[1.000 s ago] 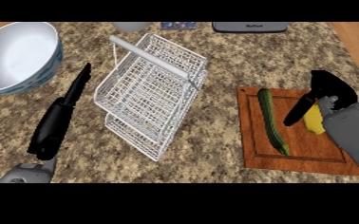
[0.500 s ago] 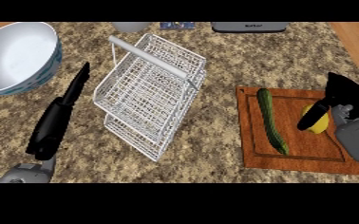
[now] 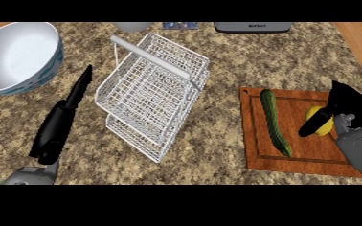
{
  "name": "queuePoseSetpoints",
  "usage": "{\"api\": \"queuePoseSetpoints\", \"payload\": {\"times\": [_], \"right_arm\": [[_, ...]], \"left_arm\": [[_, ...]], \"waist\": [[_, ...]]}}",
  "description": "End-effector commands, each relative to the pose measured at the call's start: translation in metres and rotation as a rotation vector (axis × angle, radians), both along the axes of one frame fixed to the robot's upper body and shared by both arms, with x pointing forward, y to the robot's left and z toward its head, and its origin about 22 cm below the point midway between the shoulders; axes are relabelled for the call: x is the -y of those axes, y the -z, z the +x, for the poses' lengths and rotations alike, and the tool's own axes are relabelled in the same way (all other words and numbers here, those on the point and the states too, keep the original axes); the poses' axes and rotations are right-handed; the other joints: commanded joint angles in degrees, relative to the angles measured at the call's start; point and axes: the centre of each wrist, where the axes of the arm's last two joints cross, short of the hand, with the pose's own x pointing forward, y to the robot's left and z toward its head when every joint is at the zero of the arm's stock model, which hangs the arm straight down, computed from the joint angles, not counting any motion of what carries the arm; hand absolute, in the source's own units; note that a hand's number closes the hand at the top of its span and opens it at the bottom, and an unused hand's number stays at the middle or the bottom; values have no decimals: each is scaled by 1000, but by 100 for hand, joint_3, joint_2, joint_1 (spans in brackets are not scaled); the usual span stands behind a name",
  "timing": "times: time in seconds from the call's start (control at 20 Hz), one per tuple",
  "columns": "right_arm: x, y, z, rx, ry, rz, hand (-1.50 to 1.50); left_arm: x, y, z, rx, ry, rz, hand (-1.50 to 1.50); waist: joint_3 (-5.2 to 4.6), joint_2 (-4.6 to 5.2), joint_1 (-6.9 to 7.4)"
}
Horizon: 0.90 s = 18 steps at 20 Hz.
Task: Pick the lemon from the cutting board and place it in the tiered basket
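A yellow lemon (image 3: 316, 117) lies on the orange-brown cutting board (image 3: 297, 159) at the right, beside a long green cucumber (image 3: 275, 121). My right hand (image 3: 341, 106) sits at the right edge with its thumb straight across the lemon's front and its fingers behind it, hiding part of the fruit. The white wire tiered basket (image 3: 152, 95) stands in the middle of the counter, left of the board. My left hand (image 3: 60, 119) rests at the left with straight fingers pointing up, holding nothing.
A large white bowl with a blue outside (image 3: 27, 55) sits at the far left. A grey appliance (image 3: 252, 27) and a small cup (image 3: 133, 27) stand along the back edge. Speckled granite counter (image 3: 233, 67) lies between basket and board.
My right hand has shifted rightward and lower on the board, and its thumb now passes in front of the lemon. The left hand and basket have not moved.
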Motion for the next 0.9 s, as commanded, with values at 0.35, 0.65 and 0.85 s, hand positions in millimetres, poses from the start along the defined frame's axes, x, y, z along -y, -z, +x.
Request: {"api": "queuePoseSetpoints", "payload": {"times": [0.35, 0.65, 0.85], "right_arm": [[7, 7, 4, -52, 206, -48, -150], [5, 48, 4, -44, 214, -26, -150], [17, 74, -9, -126, 138, 11, 150]], "left_arm": [[5, 4, -5, 4, 4, 12, 0], [-7, -16, 1, 6, 0, 0, 0], [10, -18, -15, 15, 18, 4, 0]], "waist": [[3, 9, 53], [8, 16, 81], [11, 10, 89]]}}
